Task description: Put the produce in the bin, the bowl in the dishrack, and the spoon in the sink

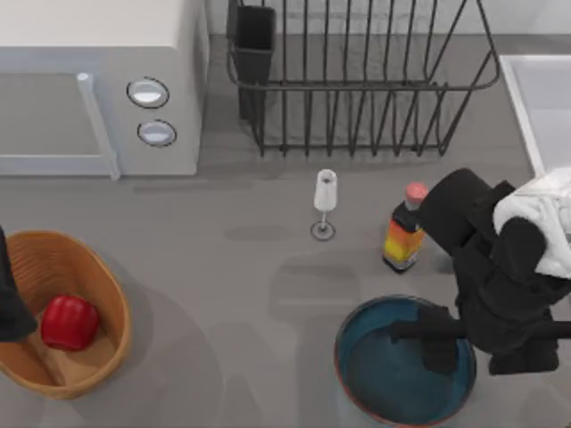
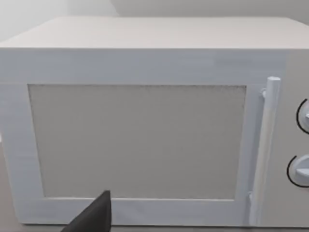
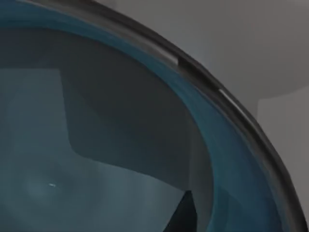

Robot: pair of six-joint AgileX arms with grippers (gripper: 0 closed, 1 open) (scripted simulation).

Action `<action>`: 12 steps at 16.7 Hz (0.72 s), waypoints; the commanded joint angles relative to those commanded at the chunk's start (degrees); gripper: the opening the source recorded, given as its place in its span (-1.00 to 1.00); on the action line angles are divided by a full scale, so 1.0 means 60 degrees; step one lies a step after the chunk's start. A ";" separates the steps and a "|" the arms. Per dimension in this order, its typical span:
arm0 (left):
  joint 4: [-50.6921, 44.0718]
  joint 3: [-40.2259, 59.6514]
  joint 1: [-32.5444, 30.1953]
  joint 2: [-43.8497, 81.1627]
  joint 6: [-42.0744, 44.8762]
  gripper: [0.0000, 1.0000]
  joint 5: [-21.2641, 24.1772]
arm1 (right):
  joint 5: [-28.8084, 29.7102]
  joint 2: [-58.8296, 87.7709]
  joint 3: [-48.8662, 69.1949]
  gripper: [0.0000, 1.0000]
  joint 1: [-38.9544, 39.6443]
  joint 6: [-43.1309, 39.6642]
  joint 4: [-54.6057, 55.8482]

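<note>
The red produce (image 1: 69, 322) lies inside the orange wicker bin (image 1: 105, 361) at the table's front left. My left gripper (image 2: 95, 216) is held at the far left edge beside the bin, facing the microwave (image 2: 140, 140). The teal bowl (image 1: 384, 379) with its reddish rim sits at the front right. My right gripper (image 1: 437, 343) hangs low over the bowl's right half, just inside the rim (image 3: 227, 104). The black wire dishrack (image 1: 357, 80) stands at the back centre, and the pale sink (image 1: 535, 98) is at the back right. The spoon is out of view.
A white microwave (image 1: 98, 89) fills the back left. A small wine glass (image 1: 325, 203) stands mid-table. An orange-yellow bottle (image 1: 404, 236) with a pink cap stands just behind the bowl, close to my right arm. A black cup (image 1: 255, 40) sits at the rack's left corner.
</note>
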 joint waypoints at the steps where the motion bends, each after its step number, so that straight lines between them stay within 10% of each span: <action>1: 0.0000 0.0000 0.0000 0.0000 0.0000 1.00 0.0000 | 0.0000 0.0000 0.0000 -0.51 0.0000 0.0000 0.0000; 4: 0.0000 0.0000 0.0000 0.0000 0.0000 1.00 0.0000 | 0.0000 0.0000 0.0000 -0.96 0.0000 0.0000 0.0000; 12: 0.0000 0.0000 0.0000 0.0000 0.0000 1.00 0.0000 | 0.0000 0.0000 0.0000 -1.00 0.0000 0.0000 0.0000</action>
